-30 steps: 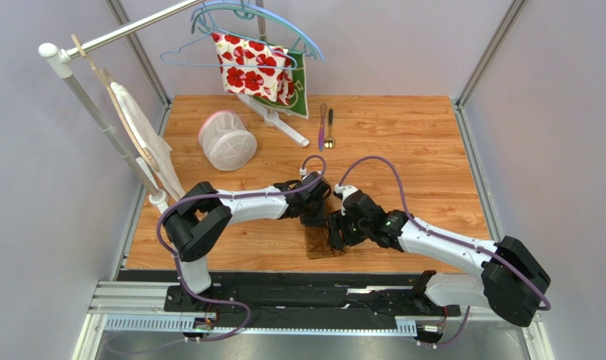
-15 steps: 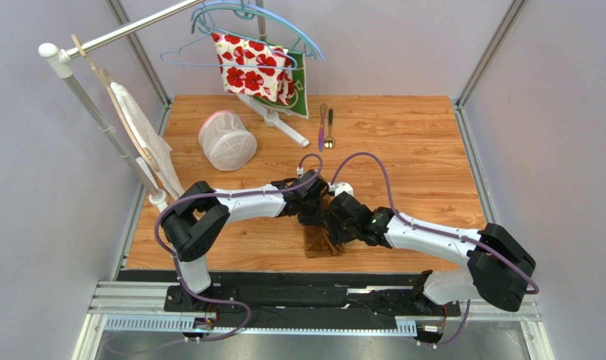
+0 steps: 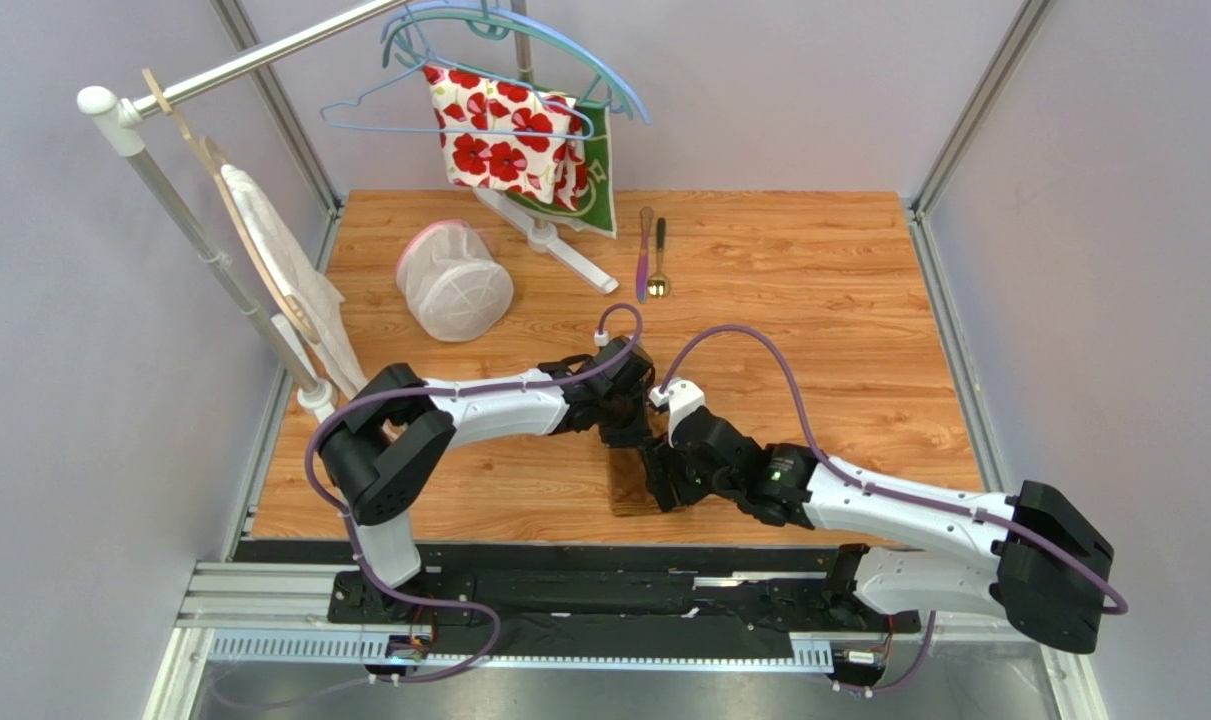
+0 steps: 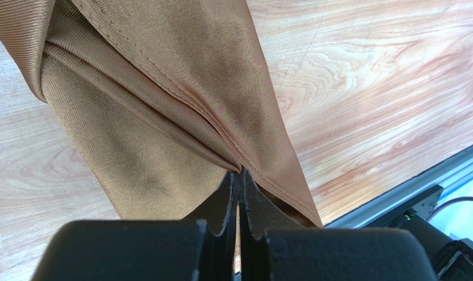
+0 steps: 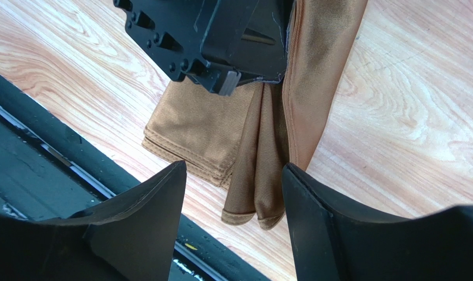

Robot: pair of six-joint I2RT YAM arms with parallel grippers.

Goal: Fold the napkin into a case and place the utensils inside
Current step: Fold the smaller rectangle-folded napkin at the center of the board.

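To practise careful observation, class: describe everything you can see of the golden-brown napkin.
The napkin is a shiny golden-brown satin cloth with stitched hems, folded into several layers. The shut left gripper pinches a gathered fold, from which the cloth drapes in long creases. Its lower layers lie stacked on the wooden table near the front edge. The right gripper is open, facing the hanging end, not gripping it.

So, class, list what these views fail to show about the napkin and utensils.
Top view: left gripper and right gripper cover most of the napkin; folds unreadable.
Top view: the utensils are too small for detail.
Left wrist: the napkin's upper part is cut off by the frame edge.
Right wrist: the left gripper hides the pinched spot.
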